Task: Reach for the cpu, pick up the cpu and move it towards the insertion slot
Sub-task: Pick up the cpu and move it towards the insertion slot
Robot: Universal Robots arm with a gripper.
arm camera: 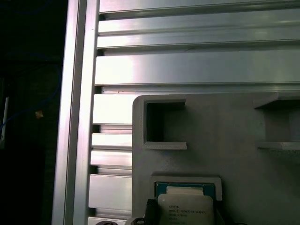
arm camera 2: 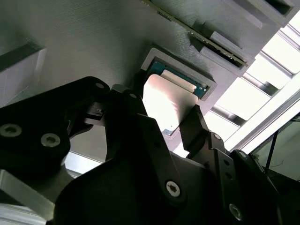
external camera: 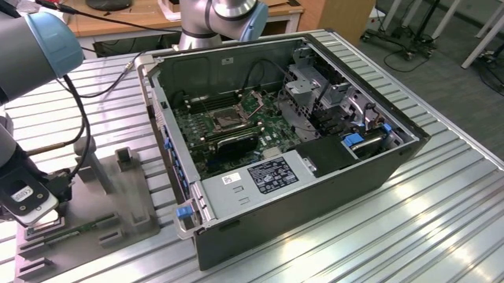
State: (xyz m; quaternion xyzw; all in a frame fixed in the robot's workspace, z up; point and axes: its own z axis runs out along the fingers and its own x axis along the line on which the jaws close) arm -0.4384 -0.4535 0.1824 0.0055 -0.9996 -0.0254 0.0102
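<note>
In the fixture plate's (arm camera 2: pixel 93 42) snug recess, cpu (arm camera 2: pixel 171 101) beneath gripper (arm camera 2: pixel 166 110).

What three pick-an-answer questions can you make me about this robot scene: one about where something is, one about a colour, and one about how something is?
1. Where is the cpu?
A. in a pocket of the grey fixture plate
B. inside the computer
C. on the floor

2. What colour is the latch at the corner of the computer case?
A. red
B. blue
C. yellow

3. How is the computer case?
A. shut with a cover
B. upside down
C. open, with the motherboard showing

Answers:
1 A: both wrist views show the cpu seated in the plate's pocket, with the gripper right at it.
2 B: the latch is plainly blue in the exterior view.
3 C: the exterior view looks straight in at the green motherboard.
</note>
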